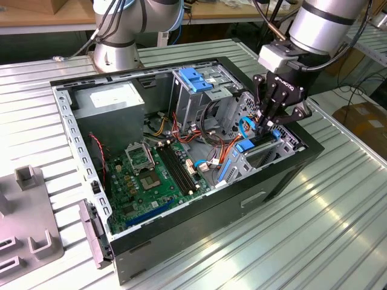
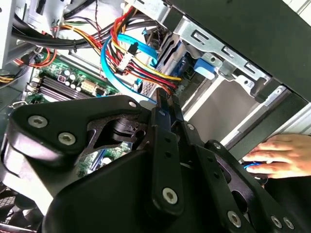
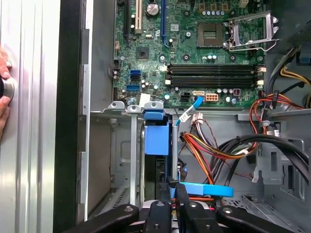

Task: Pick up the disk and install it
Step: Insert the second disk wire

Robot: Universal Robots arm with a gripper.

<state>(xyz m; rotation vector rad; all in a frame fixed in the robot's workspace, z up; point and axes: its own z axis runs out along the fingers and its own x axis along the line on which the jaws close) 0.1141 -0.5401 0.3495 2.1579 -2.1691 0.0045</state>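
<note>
- Exterior view: the black multi-link gripper (image 1: 270,122) hangs over the open black computer case (image 1: 199,211), at the drive bay on the exterior view's right. The grey-metal disk in its bright blue plastic carrier (image 1: 257,147) stands on edge directly beneath the fingertips, partly sunk into the bay, long axis running down into the case.
- Second wrist view: the gripper's fingers (image 2: 163,104) are pressed together, seemingly pinching the disk's upper edge. A person's hand (image 2: 279,156) rests outside the case wall.
- First wrist view: the disk (image 3: 156,138) sits straight ahead of the fingertips, between the bay's metal rails, beside the green motherboard (image 3: 194,48).
</note>
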